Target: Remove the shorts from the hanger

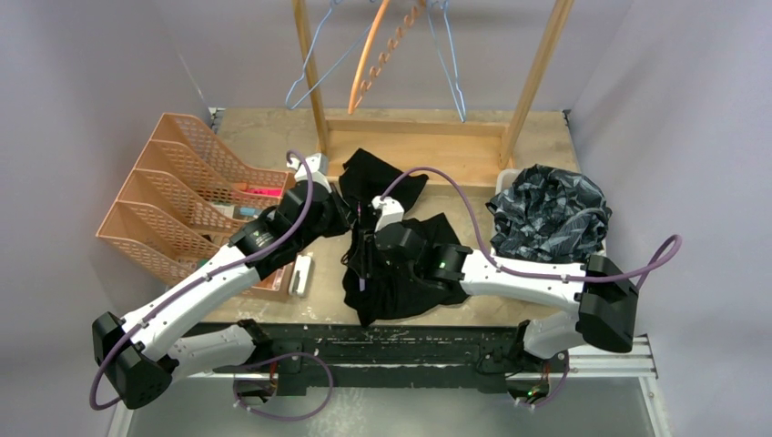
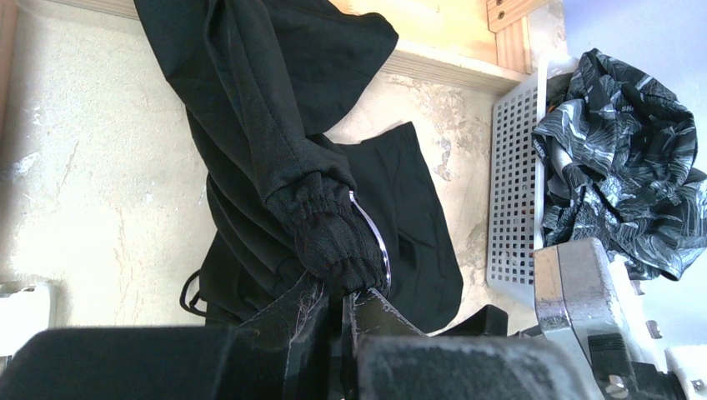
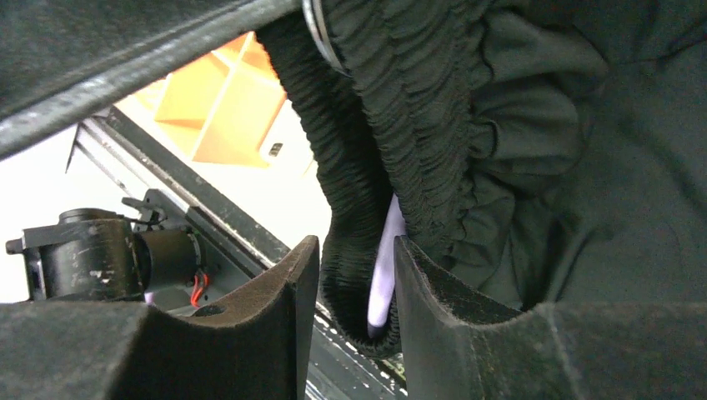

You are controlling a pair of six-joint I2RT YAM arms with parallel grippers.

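The black shorts (image 1: 401, 282) are lying spread in a crumpled heap on the middle of the table (image 1: 264, 137), in front of the wooden rack (image 1: 414, 127), with both arms reaching into them. The left gripper (image 2: 342, 300) is pinching the bunched elastic waistband (image 2: 329, 229), its jaws closed tight on the cloth, and a thin metal hanger wire (image 2: 377, 242) is curving down beside that band and into the same grip. The right gripper (image 3: 354, 317) is standing at a narrow opening with a fold of the same ribbed waistband hanging between its jaws, the cloth pressing against both pads (image 3: 292, 292); something pale lilac is showing in that fold, too unclear to name. To the right, the dark grey camouflage shorts (image 1: 546, 214) are sitting piled in a white basket (image 2: 513, 167), well apart from both grippers. An orange file tray (image 1: 173, 200) is standing at the left edge of the table.
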